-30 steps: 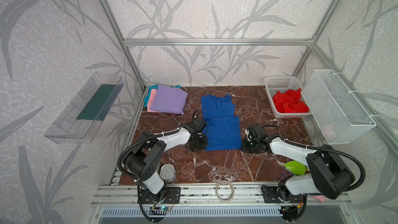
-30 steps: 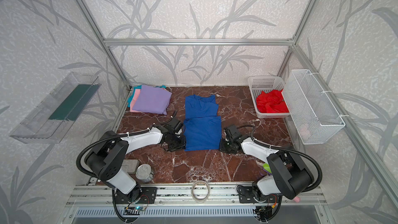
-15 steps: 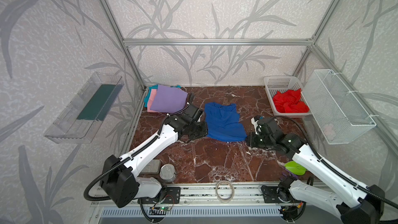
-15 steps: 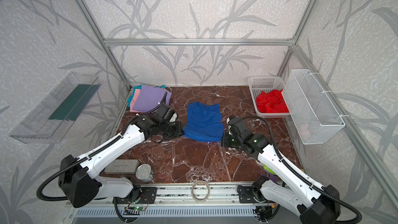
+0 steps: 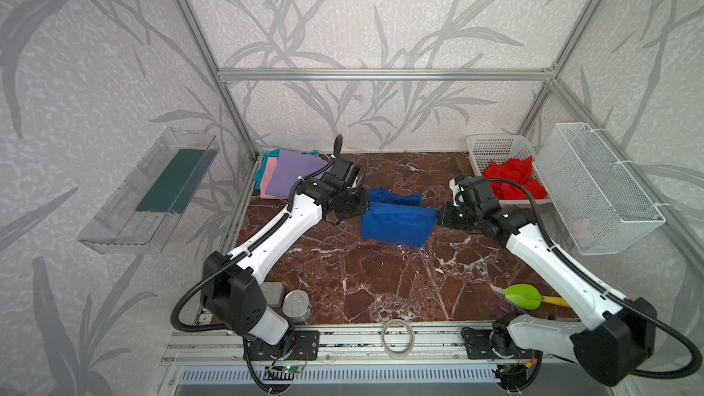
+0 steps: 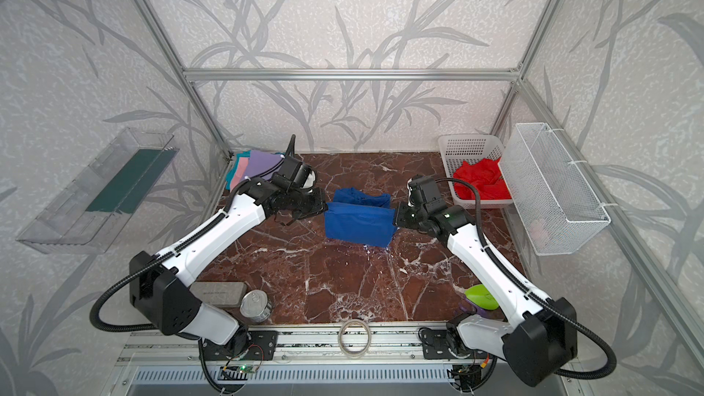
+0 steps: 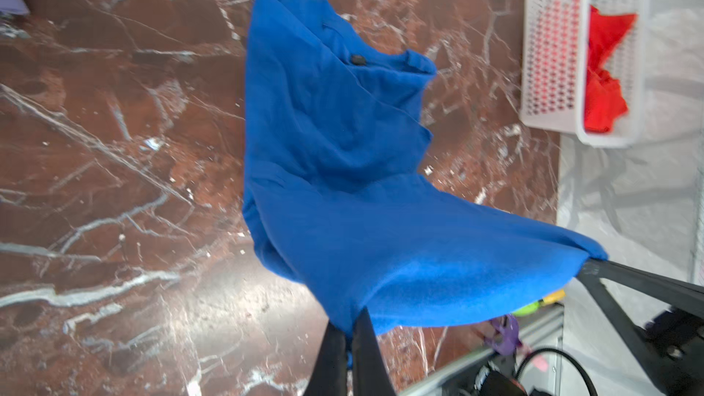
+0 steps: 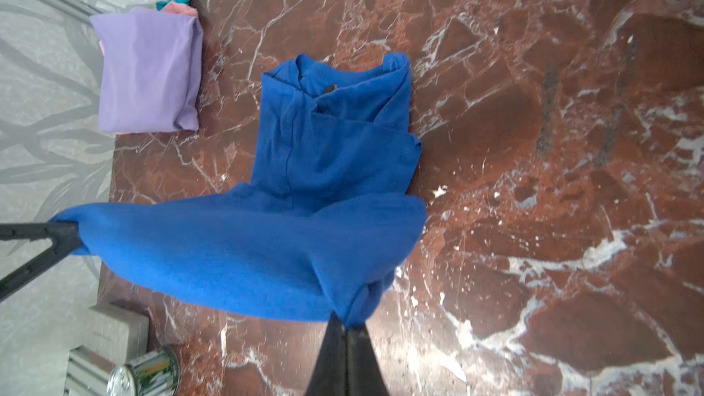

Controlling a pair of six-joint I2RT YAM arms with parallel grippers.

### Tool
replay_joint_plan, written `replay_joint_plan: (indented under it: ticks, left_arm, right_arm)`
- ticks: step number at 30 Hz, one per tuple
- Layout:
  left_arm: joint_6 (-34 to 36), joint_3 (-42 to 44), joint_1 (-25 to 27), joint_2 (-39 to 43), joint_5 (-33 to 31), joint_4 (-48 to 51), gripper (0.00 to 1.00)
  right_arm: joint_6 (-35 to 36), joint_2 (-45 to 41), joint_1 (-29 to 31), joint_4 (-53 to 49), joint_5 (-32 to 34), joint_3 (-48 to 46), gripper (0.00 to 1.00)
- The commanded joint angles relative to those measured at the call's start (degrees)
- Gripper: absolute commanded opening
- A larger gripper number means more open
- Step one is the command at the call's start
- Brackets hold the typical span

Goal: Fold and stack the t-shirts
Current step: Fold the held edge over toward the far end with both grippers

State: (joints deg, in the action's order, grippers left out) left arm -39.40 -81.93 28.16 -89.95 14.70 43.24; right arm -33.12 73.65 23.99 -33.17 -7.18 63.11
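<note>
The royal blue t-shirt [image 5: 396, 220] [image 6: 358, 222] is stretched between my two grippers in mid-table. Its near edge is raised and its collar end [image 8: 335, 85] still lies on the marble. My left gripper [image 5: 364, 207] [image 7: 348, 331] is shut on one corner of that raised edge. My right gripper [image 5: 438, 217] [image 8: 346, 327] is shut on the opposite corner. A folded lavender t-shirt [image 5: 289, 177] [image 8: 146, 70] tops a pink and a teal one at the back left. A crumpled red t-shirt [image 5: 512, 179] [image 7: 602, 81] fills the white basket [image 5: 491, 144].
A white wire basket [image 5: 598, 192] hangs on the right wall and a clear tray [image 5: 152, 192] on the left wall. Along the front edge are a tin can [image 5: 297, 304], a grey case [image 5: 272, 295], a tape ring [image 5: 398, 337] and a green object [image 5: 522, 297].
Both grippers have risen from the table and moved toward the back, carrying the blue shirt's near edge up. The shirt lay flat a second ago; now its near half hangs between them.
</note>
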Motion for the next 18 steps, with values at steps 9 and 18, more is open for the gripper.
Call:
replay_joint_plan:
  ticks: [9,18]
  left_arm:
    - [2.8,-15.7,-8.1,-15.1,7.2,-0.3,0.00]
    - [0.5,-22.2,-9.8,-23.0,11.8,-1.9,0.00]
  right_arm:
    - [3.7,16.4,-6.6,6.2,-6.0,11.7,0.00]
    - [2.5,23.8,-8.9,7.2,-10.7,18.5,0.00]
